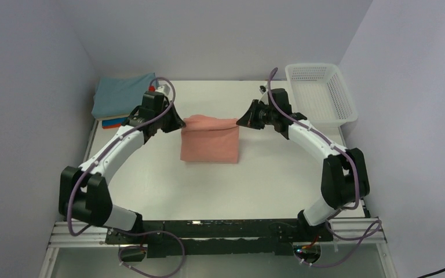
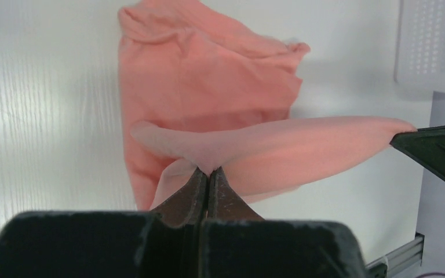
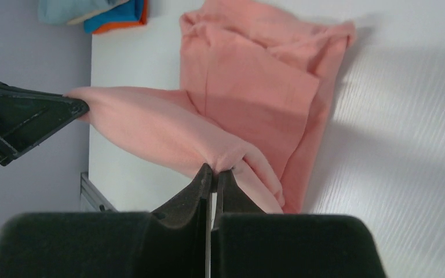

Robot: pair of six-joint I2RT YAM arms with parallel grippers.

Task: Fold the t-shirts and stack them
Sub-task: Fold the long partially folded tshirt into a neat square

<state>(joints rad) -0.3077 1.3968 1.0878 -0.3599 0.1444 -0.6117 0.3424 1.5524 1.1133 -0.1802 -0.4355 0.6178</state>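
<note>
A salmon-pink t-shirt (image 1: 210, 142) lies partly folded in the middle of the table. Its near edge is lifted and stretched between both grippers. My left gripper (image 1: 181, 123) is shut on the shirt's near left corner (image 2: 208, 165). My right gripper (image 1: 240, 122) is shut on the near right corner (image 3: 220, 165). The rest of the shirt (image 2: 203, 75) hangs down to the table (image 3: 255, 75). A stack of folded shirts (image 1: 120, 98), teal on top with blue and orange-red below, lies at the far left corner; it also shows in the right wrist view (image 3: 101, 11).
A white mesh basket (image 1: 321, 92) stands at the far right corner; it also shows in the left wrist view (image 2: 431, 46). Grey walls enclose the white table (image 1: 266, 179) on three sides.
</note>
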